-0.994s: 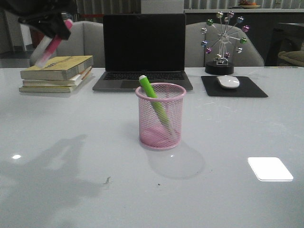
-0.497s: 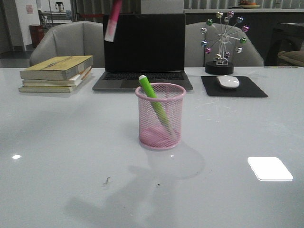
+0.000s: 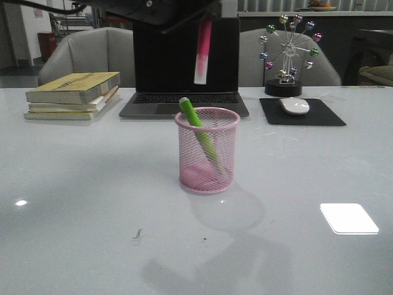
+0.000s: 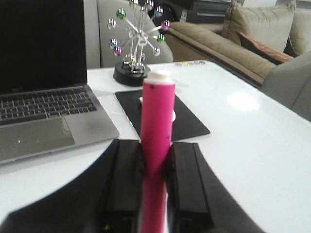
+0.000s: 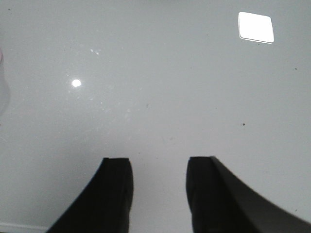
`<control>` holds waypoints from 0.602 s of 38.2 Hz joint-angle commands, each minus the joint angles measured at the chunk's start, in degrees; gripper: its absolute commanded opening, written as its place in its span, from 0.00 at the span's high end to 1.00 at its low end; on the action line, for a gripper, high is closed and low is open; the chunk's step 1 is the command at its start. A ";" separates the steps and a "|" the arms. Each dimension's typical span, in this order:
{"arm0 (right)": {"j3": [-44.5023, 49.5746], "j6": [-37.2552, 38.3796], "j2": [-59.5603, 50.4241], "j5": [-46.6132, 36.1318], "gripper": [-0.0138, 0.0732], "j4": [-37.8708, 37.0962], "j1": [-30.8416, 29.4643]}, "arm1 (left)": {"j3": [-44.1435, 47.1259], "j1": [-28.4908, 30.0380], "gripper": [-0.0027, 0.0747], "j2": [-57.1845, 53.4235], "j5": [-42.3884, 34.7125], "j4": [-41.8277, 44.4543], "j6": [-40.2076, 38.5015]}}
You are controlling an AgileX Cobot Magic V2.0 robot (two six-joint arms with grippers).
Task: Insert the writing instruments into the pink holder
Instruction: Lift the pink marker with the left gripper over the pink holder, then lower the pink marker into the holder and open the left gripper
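Note:
The pink holder (image 3: 207, 151) stands mid-table, and the green marker (image 3: 198, 131) leans inside it with its top poking over the rim. High above it my left gripper (image 3: 206, 18) is shut on the hot pink marker (image 3: 202, 52), which hangs pale cap down over the cup's far side. From the left wrist view the pink marker (image 4: 156, 126) sits pinched between the black fingers (image 4: 125, 179). My right gripper (image 5: 158, 167) is open over bare table, nothing between its fingers; it does not show in the front view.
A laptop (image 3: 184, 64) stands behind the cup. Stacked books (image 3: 73, 95) lie at the back left. At the back right are a mouse (image 3: 295, 106) on a black pad (image 3: 302, 113) and a ball-wheel ornament (image 3: 286, 55).
The left arm has carried the pink marker from over the books rightward. It now hangs above the holder. The green marker and the cup have not moved.

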 commanded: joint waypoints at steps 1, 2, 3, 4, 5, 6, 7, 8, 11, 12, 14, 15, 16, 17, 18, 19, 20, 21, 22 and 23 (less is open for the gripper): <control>-1.47 -0.42 -0.20 -3.39 0.39 -0.77 -0.43 | -0.95 -0.94 0.85 -0.73 -5.97 -0.20 -2.54; -1.47 -0.42 -0.20 -3.39 0.39 -0.77 -0.43 | -0.86 -0.99 0.85 -0.44 -5.86 -0.20 -3.12; -1.47 -0.42 -0.20 -3.39 0.39 -0.77 -0.43 | -0.73 -1.25 0.85 0.08 -5.86 -0.20 -3.24; -1.47 -0.42 -0.20 -3.39 0.39 -0.77 -0.43 | -0.63 -1.49 0.85 0.34 -5.86 -0.20 -3.69; -1.47 -0.42 -0.20 -3.39 0.39 -0.77 -0.43 | -0.53 -1.50 0.85 0.63 -5.96 -0.20 -3.73; -1.47 -0.42 -0.20 -3.39 0.39 -0.77 -0.43 | -0.42 -1.63 0.85 1.09 -6.10 -0.20 -3.73; -1.47 -0.42 -0.20 -3.39 0.39 -0.77 -0.43 | -0.32 -1.78 0.85 1.25 -5.99 -0.20 -3.73; -1.47 -0.42 -0.20 -3.39 0.39 -0.77 -0.43 | -0.32 -1.89 0.85 1.59 -5.98 -0.20 -3.73; -1.47 -0.42 -0.20 -3.39 0.39 -0.77 -0.43 | -0.22 -1.89 0.85 2.45 -5.61 -0.33 -3.73; -1.47 -0.42 -0.20 -3.39 0.39 -0.77 -0.43 | -0.22 -1.89 0.85 2.58 -5.46 -0.34 -3.73; -1.47 -0.42 -0.20 -3.39 0.39 -0.77 -0.43 | -0.22 -1.89 0.85 3.00 -5.01 -0.34 -3.73; -1.47 -0.42 -0.20 -3.39 0.39 -0.77 -0.43 | -0.22 -1.89 0.85 3.11 -4.90 -0.34 -3.73; -1.47 -0.42 -0.20 -3.39 0.39 -0.77 -0.43 | -0.22 -1.89 0.85 3.26 -4.56 -0.18 -3.73; -1.47 -0.42 -0.20 -3.39 0.39 -0.77 -0.43 | -0.22 -1.89 0.84 3.38 -3.93 -0.18 -3.73; -1.47 -0.42 -0.20 -3.39 0.39 -0.77 -0.43 | -0.22 -1.89 0.83 3.38 -2.65 -0.18 -3.73; -1.47 -0.42 -0.20 -3.39 0.39 -0.77 -0.43 | -0.22 -1.89 0.82 3.38 -2.07 -0.18 -3.73; -1.47 -0.42 -0.20 -3.39 0.39 -0.77 -0.43 | -0.22 -1.89 0.80 3.38 -0.96 -0.18 -3.73; -1.47 -0.42 -0.20 -3.45 0.39 -1.07 -0.43 | -0.22 -1.89 0.75 3.38 0.10 -0.18 -3.73; -1.47 -0.42 -0.20 -3.45 0.39 -1.07 -0.43 | -0.22 -1.62 0.72 3.38 0.80 -0.18 -3.73; -1.47 -0.42 -0.20 -3.45 0.39 -1.07 -0.43 | -0.22 -1.49 0.69 3.38 1.20 -0.18 -3.73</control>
